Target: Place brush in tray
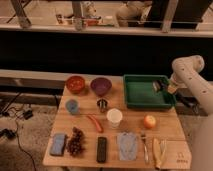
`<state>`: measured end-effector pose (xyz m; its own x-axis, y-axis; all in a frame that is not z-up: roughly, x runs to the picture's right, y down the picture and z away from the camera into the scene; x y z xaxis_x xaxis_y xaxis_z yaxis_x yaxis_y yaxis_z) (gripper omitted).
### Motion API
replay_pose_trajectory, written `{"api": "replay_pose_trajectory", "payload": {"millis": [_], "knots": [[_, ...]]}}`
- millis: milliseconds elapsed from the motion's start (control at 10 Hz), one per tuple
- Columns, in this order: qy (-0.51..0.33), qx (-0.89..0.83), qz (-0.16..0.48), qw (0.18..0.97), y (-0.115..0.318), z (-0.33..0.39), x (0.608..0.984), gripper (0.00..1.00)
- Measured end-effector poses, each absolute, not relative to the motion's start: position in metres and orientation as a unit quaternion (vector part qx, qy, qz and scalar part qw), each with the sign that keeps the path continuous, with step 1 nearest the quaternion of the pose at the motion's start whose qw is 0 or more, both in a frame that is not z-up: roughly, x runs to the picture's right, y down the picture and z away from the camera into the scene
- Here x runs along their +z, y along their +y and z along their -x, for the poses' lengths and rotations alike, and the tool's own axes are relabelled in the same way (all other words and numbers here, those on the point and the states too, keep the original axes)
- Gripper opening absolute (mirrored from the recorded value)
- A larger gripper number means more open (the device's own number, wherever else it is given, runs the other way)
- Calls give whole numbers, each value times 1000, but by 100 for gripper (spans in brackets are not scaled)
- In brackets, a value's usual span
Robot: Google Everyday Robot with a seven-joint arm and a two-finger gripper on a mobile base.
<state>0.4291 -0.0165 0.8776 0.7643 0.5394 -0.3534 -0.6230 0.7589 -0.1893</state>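
We saw the table (85, 131) crowded along its front edge and more open in the middle. The tray (134, 102) sat at the back right corner, with its right rim close to the table's right edge. The arm (192, 82) reached in from beyond that edge. To the left of the tray, along the back, stood a purple bowl (100, 85) and an orange bowl (76, 84). A strip of bare wood ran between the tray's front rim and the fruit (149, 121). The white cup (114, 118) stood left of the fruit.

The gripper (161, 86) hung over the right part of the tray, inside its rim line as we saw it. It was clenched on the brush, and it did not touch the tray floor.

The banana peel lay at the front right corner of the table, lengthwise toward the front edge and close to both edges. It was well apart from the gripper, with the tray's front rim and the fruit between them. The fork (145, 148) lay just left of the banana peel, beside a blue cloth (127, 146). The remote (101, 149) lay farther left along the front.
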Motion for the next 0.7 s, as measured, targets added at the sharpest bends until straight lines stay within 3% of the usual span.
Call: {"api": "replay_pose_trajectory", "payload": {"millis": [700], "knots": [[83,265,168,946,-37,-375,933,0]]}}
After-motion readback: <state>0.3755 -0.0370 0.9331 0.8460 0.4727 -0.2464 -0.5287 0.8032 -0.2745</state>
